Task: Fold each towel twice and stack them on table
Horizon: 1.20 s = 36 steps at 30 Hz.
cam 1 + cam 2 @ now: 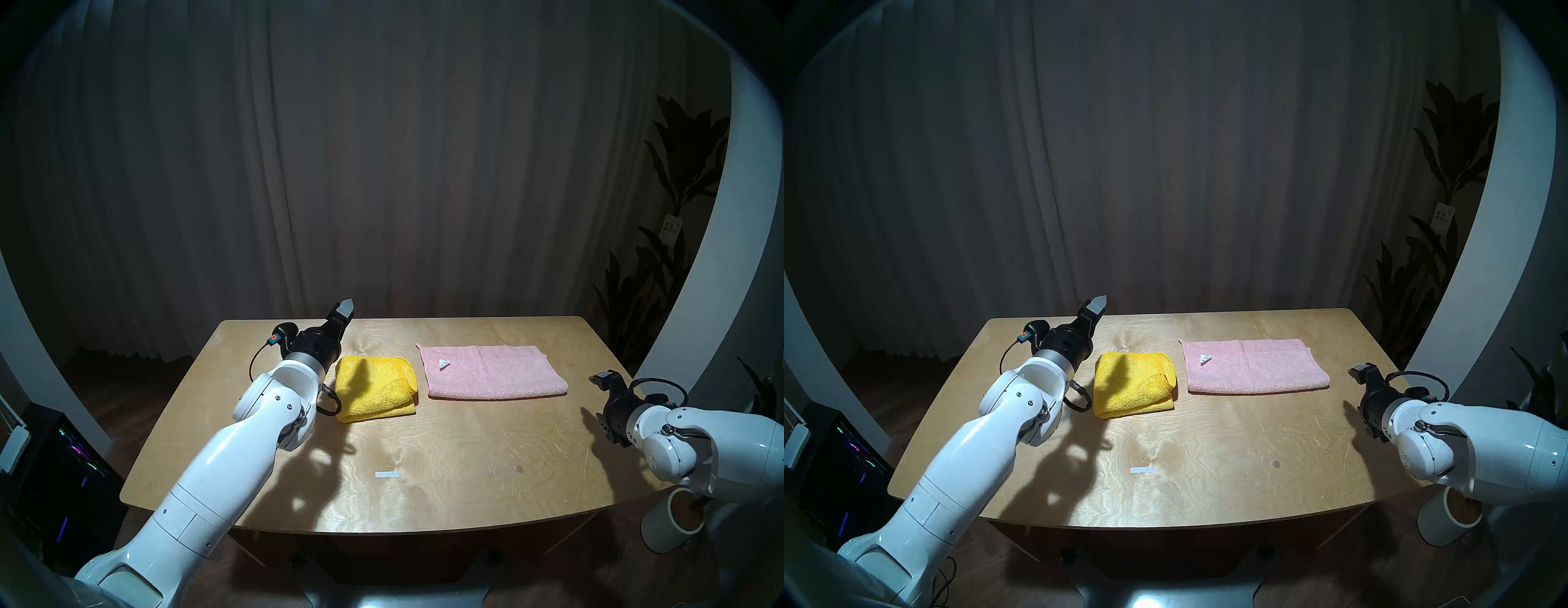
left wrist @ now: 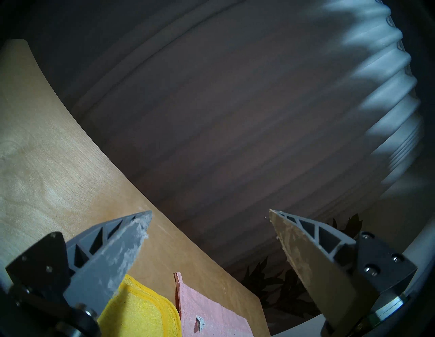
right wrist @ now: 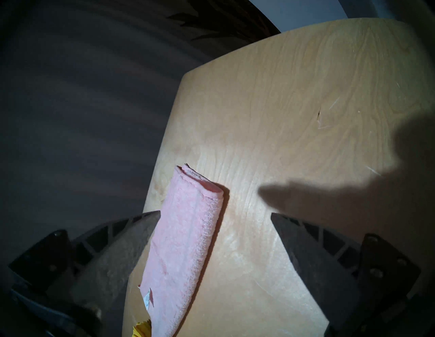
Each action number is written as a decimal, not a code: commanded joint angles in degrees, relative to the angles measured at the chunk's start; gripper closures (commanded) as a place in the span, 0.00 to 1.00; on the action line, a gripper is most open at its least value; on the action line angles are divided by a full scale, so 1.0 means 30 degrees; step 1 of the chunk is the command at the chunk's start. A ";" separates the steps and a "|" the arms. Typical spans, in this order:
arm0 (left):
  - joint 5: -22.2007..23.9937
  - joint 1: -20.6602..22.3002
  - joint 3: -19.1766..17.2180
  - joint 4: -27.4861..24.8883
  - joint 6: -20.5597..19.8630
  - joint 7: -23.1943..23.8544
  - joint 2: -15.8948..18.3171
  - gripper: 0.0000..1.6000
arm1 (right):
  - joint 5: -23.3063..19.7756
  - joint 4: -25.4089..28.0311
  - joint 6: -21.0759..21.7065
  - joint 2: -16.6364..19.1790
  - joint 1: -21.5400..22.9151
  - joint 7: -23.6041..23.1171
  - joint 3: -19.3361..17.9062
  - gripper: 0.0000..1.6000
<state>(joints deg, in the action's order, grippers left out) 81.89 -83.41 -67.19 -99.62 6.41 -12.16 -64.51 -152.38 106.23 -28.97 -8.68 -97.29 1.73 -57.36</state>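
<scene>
Since both our left gripper [image 2: 209,237] and right gripper [image 3: 215,237] hung spread and empty, we judged the pink towel [image 1: 492,371] soft, limp, best pinched at its corners.

Two folded towels lie side by side on the table [image 1: 424,488] toward its far edge: the smaller towel [image 1: 375,388] left, the longer towel [image 1: 492,371] right.

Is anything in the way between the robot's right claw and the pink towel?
No, nothing visible. The right gripper hangs open near the table's right edge, and only bare wood lies between it and the pink towel. The yellow towel sits on the pink towel's other side, apart from it.
</scene>
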 commanded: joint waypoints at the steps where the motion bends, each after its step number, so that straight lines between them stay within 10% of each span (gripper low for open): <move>1: -0.0349 -0.0808 -0.0310 -0.1208 0.1003 0.0451 0.0092 0.00 | 0.0175 -0.0467 -0.2017 -0.2184 -0.0346 -0.2269 -0.0275 0.00; 20: -0.1581 0.0920 0.0194 0.0306 0.0030 -0.2984 0.0251 0.00 | 0.1646 -0.4400 0.0933 -0.6350 0.3624 -0.3162 0.1313 0.00; 36: -0.1155 0.0345 -0.0855 -0.0094 0.0360 -0.4038 0.0309 0.00 | 0.4880 -0.6936 0.3145 -0.8397 0.6703 0.0336 0.2832 0.00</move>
<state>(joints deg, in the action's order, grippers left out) 77.49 -82.41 -67.80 -98.11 6.58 -24.28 -63.88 -140.60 86.57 -21.76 -31.63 -81.80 -1.17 -51.02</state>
